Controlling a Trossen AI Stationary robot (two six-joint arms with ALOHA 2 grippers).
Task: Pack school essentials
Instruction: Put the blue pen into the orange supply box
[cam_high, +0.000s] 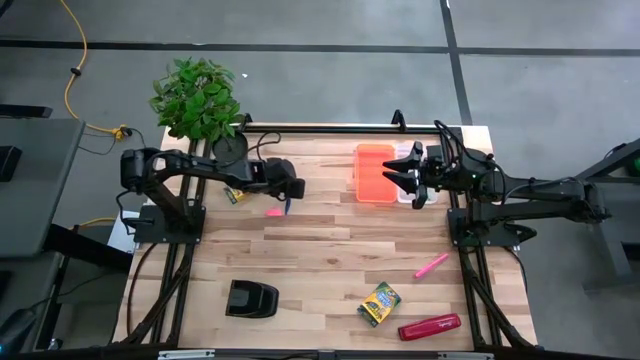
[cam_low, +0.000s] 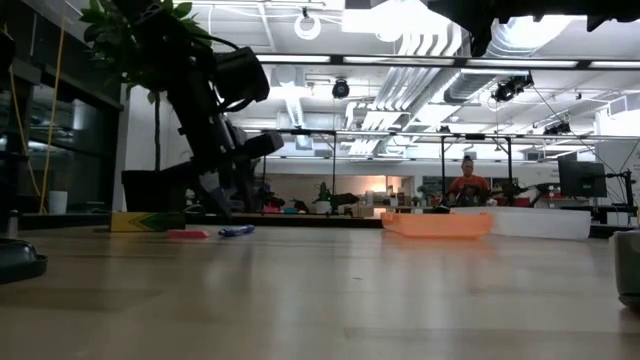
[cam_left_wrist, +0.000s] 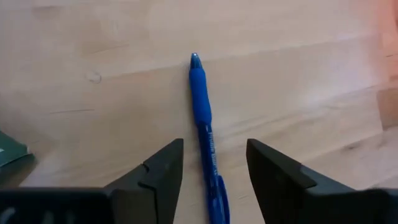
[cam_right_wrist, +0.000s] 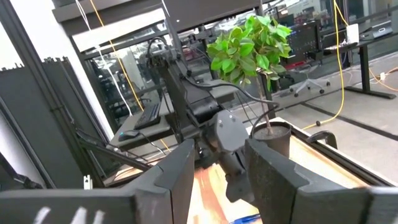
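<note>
A blue pen (cam_left_wrist: 202, 118) lies flat on the wooden table (cam_high: 330, 250), and my left gripper (cam_left_wrist: 214, 146) stands open over it, slanting down, one finger on each side and a gap to both. A pink eraser (cam_high: 273, 211) and a yellow-green crayon box (cam_high: 235, 195) lie close by on the table's left. Another crayon box (cam_high: 379, 303) and a pink pen (cam_high: 431, 265) lie toward the near right. My right gripper (cam_high: 405, 177) hangs open and holds nothing, above the orange tray (cam_high: 372, 185).
A white tray (cam_high: 408, 195) sits beside the orange one at the far right. A red stapler (cam_high: 430, 327) and a black blocky object (cam_high: 250, 298) rest near the front edge. A potted plant (cam_high: 200, 100) stands at the far left corner. Bare wood lies mid-table.
</note>
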